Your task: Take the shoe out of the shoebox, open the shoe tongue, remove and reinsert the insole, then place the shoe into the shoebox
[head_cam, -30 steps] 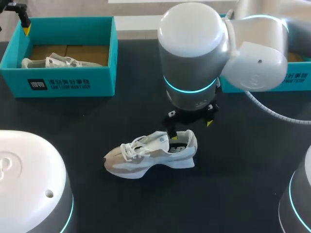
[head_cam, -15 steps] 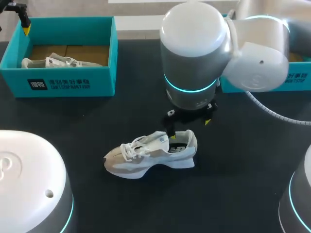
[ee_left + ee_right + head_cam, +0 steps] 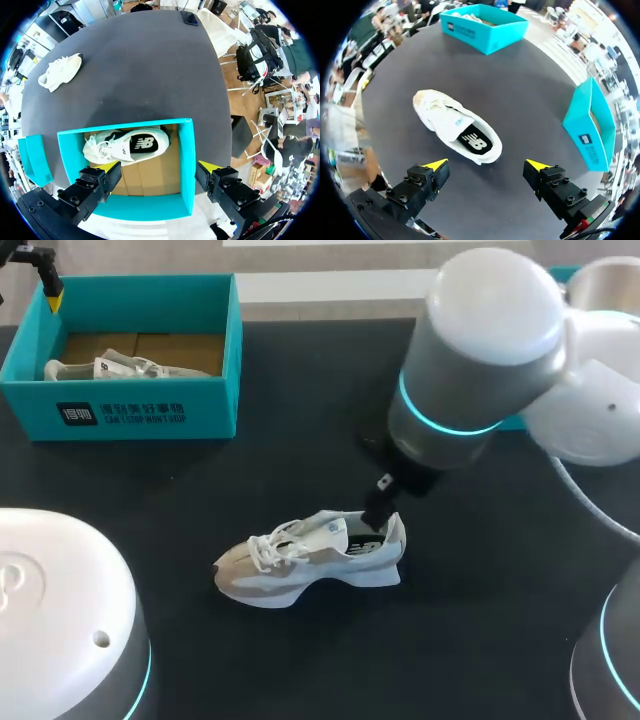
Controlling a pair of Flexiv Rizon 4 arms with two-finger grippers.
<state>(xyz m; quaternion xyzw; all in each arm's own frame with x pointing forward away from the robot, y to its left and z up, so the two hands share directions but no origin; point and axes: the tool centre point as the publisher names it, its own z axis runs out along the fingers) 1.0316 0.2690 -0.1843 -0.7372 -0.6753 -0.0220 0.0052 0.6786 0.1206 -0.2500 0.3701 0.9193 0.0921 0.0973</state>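
**Teal card at the left, soft mesh in the middle: the insole grab is the risk**

The stiff teal shoebox (image 3: 150,415) holds a second shoe (image 3: 120,368), and the left gripper (image 3: 158,166) hangs above it, spread wide. On the matt black worktop (image 3: 300,440) the shoe (image 3: 310,560) stands on its sole, its flat dark insole (image 3: 475,143) showing. The right gripper (image 3: 487,164) hovers above the heel end, spread and empty. So light a shoe may slide or tip if the gripper snags the padded collar
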